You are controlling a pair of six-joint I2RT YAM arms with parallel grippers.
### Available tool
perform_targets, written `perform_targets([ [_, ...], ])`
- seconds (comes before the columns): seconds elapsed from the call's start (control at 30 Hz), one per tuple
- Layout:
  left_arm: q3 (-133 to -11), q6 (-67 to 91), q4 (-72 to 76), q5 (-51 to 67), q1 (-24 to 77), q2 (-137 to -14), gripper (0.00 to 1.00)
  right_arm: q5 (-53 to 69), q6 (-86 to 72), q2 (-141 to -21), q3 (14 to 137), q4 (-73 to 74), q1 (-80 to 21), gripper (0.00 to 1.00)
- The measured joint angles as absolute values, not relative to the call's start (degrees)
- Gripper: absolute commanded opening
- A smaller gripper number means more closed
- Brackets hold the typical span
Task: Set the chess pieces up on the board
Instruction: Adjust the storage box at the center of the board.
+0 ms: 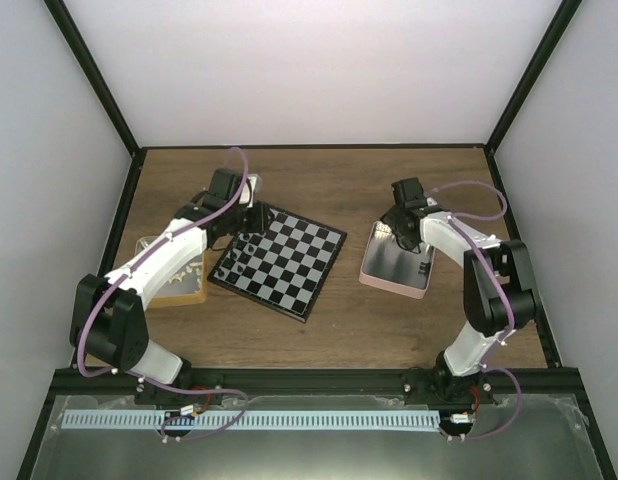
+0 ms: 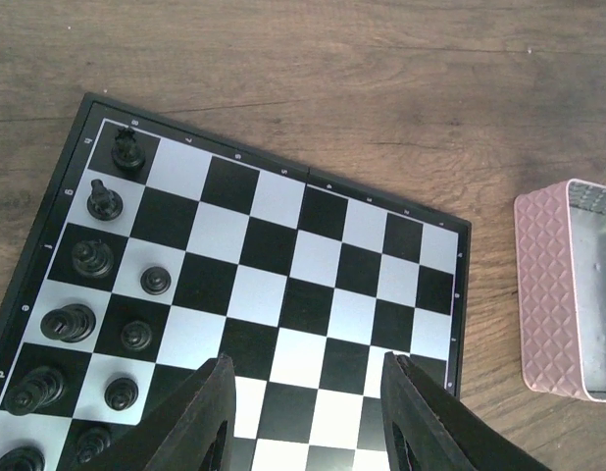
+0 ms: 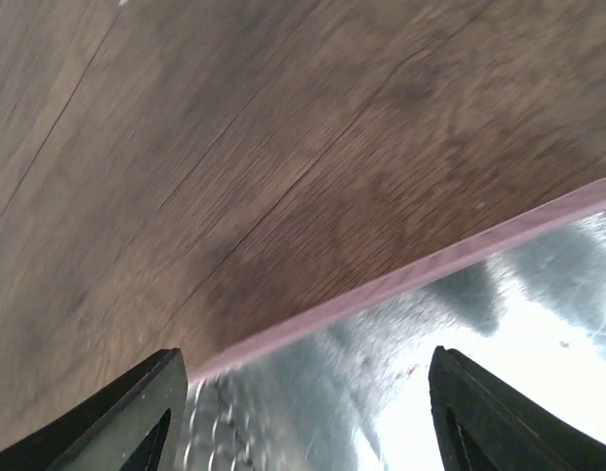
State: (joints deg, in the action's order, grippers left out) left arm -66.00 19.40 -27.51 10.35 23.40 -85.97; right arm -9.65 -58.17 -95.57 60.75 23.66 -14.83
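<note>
The board [image 1: 289, 265] lies at mid-table, turned at an angle. Several black chess pieces [image 2: 92, 258] stand in two rows along its left edge in the left wrist view; the other squares of the board [image 2: 313, 265] are bare. My left gripper [image 2: 308, 392] hovers over the board's far-left part, open, with only checks showing between its fingers. My right gripper [image 3: 308, 392] is open and holds nothing. It hangs over the far rim of the pink tray [image 3: 401, 285], right of the board [image 1: 404, 232].
The pink tray [image 1: 394, 268] has a shiny metal inside and sits just right of the board; its wall [image 2: 548, 294] shows in the left wrist view. A tan tray [image 1: 179, 288] lies under the left arm. Black frame posts edge the table.
</note>
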Motion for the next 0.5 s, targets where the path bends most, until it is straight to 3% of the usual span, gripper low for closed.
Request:
perform_targets([
  [0.13, -65.47, 19.38, -27.57, 10.17, 23.4, -85.97, 0.43, -10.44, -62.96, -97.6, 61.12, 23.57, -12.01, 0.68],
  [0.5, -65.41, 19.38, -27.46, 10.15, 23.4, -85.97, 0.43, -6.46, -60.36, -103.2, 63.99, 21.08, -10.2, 0.34],
])
